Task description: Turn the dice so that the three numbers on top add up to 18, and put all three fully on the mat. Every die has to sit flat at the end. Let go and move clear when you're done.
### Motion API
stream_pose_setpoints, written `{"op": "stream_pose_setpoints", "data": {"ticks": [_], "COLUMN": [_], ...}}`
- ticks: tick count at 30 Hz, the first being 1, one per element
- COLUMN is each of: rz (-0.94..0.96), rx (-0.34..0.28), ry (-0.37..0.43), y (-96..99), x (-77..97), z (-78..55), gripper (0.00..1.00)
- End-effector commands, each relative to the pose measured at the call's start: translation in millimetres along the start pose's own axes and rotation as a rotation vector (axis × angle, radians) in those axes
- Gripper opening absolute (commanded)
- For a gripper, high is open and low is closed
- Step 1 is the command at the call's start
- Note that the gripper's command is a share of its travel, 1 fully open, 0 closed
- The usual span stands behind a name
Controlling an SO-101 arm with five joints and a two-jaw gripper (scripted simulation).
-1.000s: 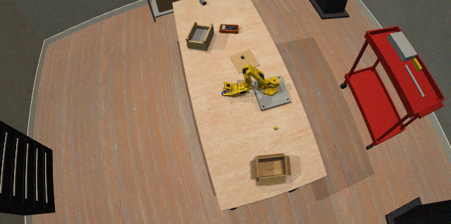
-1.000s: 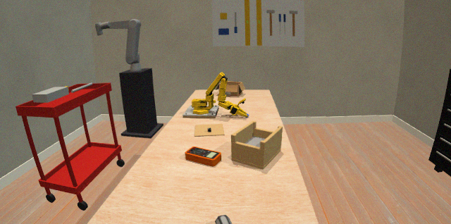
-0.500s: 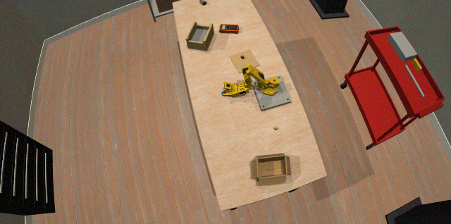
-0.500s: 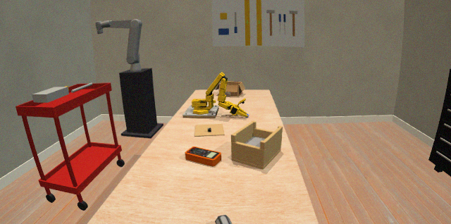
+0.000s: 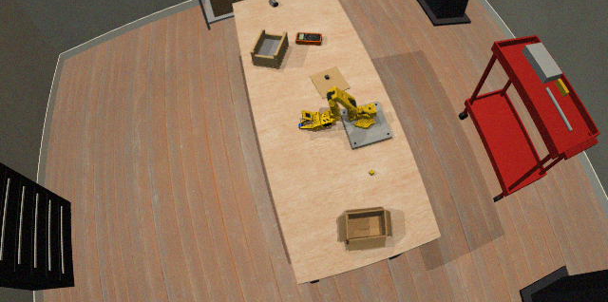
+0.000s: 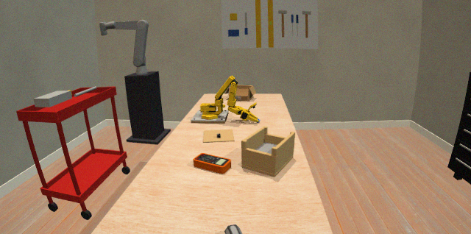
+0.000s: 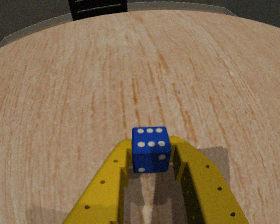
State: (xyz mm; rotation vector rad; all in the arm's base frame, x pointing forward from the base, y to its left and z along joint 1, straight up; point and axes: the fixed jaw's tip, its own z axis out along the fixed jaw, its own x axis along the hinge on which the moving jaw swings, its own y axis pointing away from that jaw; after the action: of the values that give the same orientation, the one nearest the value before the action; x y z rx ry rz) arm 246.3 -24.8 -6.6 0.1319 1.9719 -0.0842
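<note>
My yellow gripper is shut on a blue die, held low over the table to the side of the arm's base. In the wrist view the die's upper face shows several white pips. A tan mat lies on the table beyond the arm, with a small black die on it. A yellow die lies on the bare table on the other side of the base, far from the mat.
An open wooden crate and an orange multimeter lie beyond the mat. A cardboard box stands at the opposite table end. The arm stands on a grey base plate. A red cart stands beside the table.
</note>
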Motion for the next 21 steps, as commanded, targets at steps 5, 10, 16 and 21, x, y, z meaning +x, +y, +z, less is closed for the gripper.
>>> {"op": "stream_pose_setpoints", "data": {"ticks": [5, 10, 16, 21], "rz": [-0.006, -0.006, -0.006, -0.006], "rx": [0.006, 0.006, 0.006, 0.006], "ry": [0.005, 0.005, 0.005, 0.005], "y": [-1.6, -1.6, -1.6, -1.6], "x": [2.3, 2.3, 2.3, 2.3], "z": [0.3, 0.3, 0.3, 0.3], "gripper": [0.07, 0.08, 0.09, 0.13]}}
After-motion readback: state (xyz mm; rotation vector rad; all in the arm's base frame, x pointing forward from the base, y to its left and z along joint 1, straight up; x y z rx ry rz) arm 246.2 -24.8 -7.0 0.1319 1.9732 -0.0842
